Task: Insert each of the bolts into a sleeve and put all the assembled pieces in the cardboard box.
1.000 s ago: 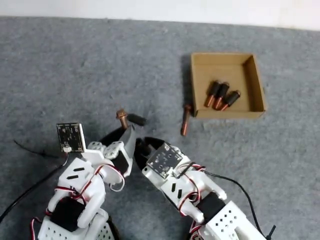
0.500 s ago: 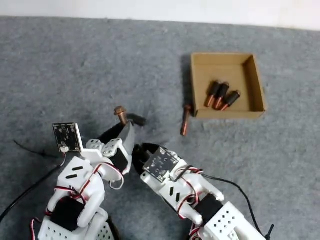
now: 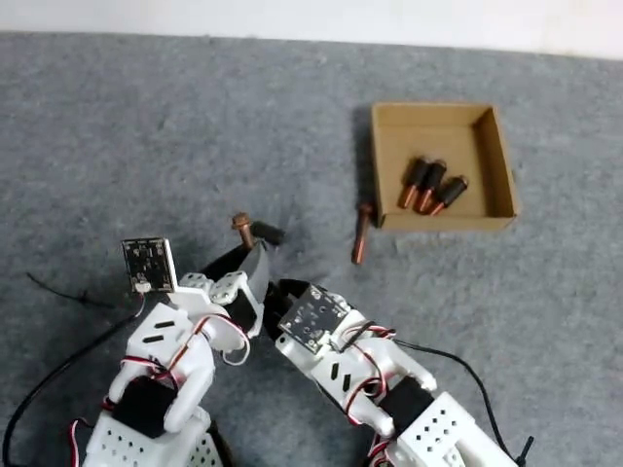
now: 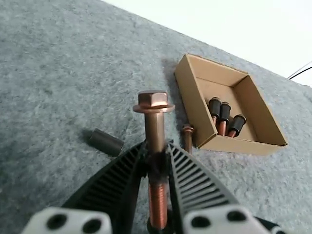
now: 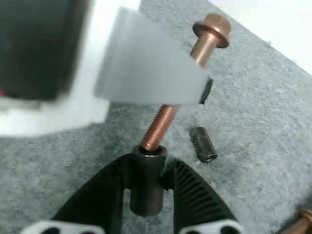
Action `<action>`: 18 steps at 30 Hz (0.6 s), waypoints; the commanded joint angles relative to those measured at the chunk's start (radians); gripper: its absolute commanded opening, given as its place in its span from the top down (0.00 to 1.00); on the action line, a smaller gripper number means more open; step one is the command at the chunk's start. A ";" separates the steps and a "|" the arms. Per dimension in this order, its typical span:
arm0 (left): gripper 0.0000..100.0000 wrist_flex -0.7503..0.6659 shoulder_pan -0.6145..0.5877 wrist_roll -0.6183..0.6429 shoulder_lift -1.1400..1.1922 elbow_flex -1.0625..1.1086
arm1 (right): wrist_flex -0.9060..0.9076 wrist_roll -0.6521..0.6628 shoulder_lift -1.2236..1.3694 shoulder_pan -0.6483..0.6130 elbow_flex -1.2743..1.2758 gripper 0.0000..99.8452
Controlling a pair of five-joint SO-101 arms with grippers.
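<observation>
My left gripper [image 4: 157, 168] is shut on a copper bolt [image 4: 155, 131], held head up. Its threaded end enters the black sleeve [image 5: 145, 183] that my right gripper [image 5: 145, 187] is shut on. From above the two grippers meet near the table's front middle, with the bolt head [image 3: 241, 225] sticking out. A loose black sleeve [image 3: 269, 233] lies beside them, and a loose copper bolt [image 3: 361, 233] lies against the cardboard box [image 3: 489, 131]. Three assembled pieces [image 3: 429, 186] lie in the box.
Grey carpet covers the table. The box stands at the right rear. A small circuit board [image 3: 149, 265] stands up on the left arm. Cables trail off both arm bases at the front.
The left arm has shifted slightly right with the bolt, and has lowered it so the bolt tip sits in the sleeve.
</observation>
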 commanded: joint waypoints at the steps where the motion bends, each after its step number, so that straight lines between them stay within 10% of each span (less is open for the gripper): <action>1: 1.00 -0.051 -0.013 -0.002 -0.007 -0.004 | -0.025 0.003 -0.016 0.012 -0.022 0.99; 18: 1.00 -0.066 0.059 -0.003 -0.007 0.048 | -0.027 0.003 -0.016 0.012 -0.022 0.99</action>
